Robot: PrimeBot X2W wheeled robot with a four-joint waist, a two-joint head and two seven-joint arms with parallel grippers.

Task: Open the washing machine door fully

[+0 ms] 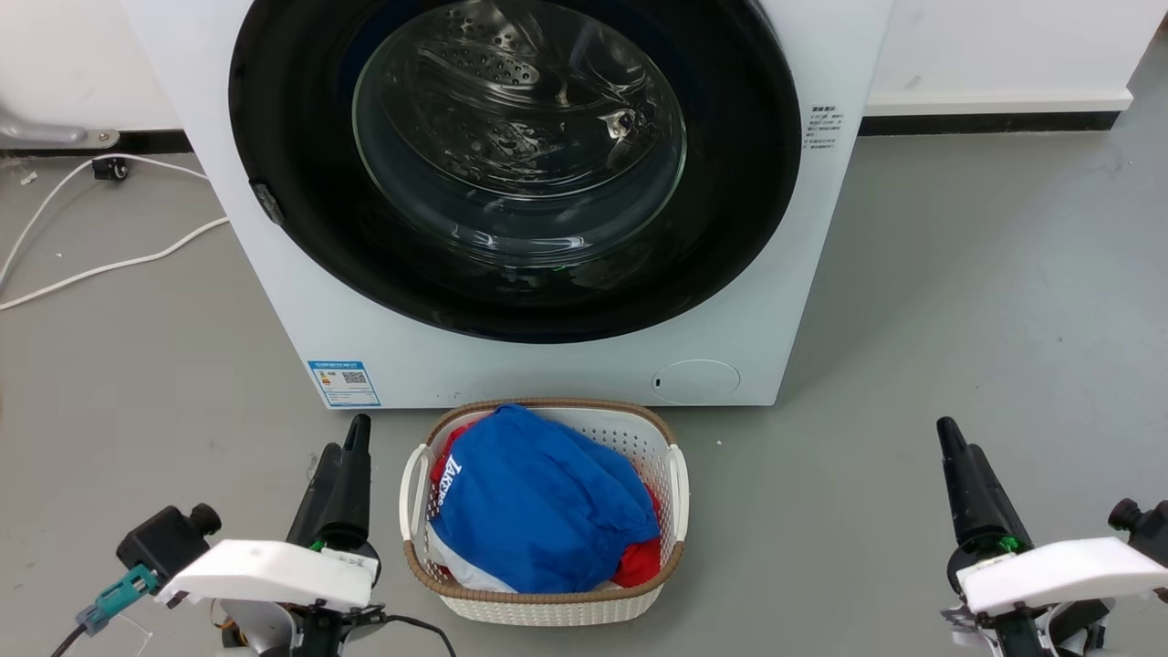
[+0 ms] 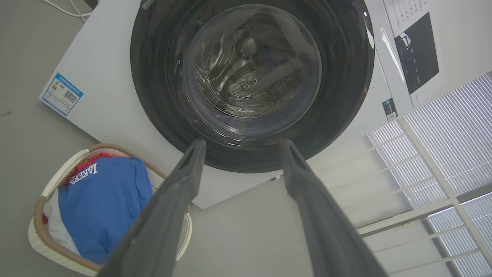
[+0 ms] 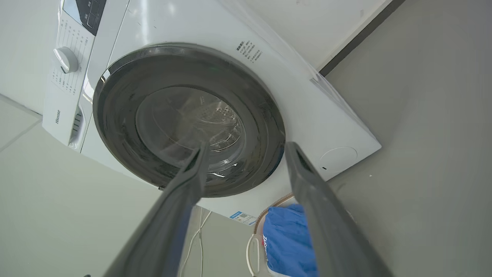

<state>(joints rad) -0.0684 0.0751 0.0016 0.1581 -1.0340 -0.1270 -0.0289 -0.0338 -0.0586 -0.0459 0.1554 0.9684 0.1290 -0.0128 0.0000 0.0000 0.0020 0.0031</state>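
The door [image 1: 516, 169] sits shut behind the basket [image 1: 547, 610]. The left gripper [image 1: 349, 436] is just left of the basket and the right gripper [image 1: 958, 438] well right, both spread and empty.

Left gripper [image 1: 351, 438] and right gripper [image 1: 958, 440]: long dark fingers [image 2: 173, 200], white wrist plates [image 1: 274, 566] (teal connector [image 1: 119, 593] at left).

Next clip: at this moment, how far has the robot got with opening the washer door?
Nothing looks done: the large round glossy black door with its clear glass bowl sits shut against the white washing machine front. Nothing is in hand: the left hand and right hand hover low, open and empty, apart from the door. Left: reach the door, unlatch it, swing it fully open.
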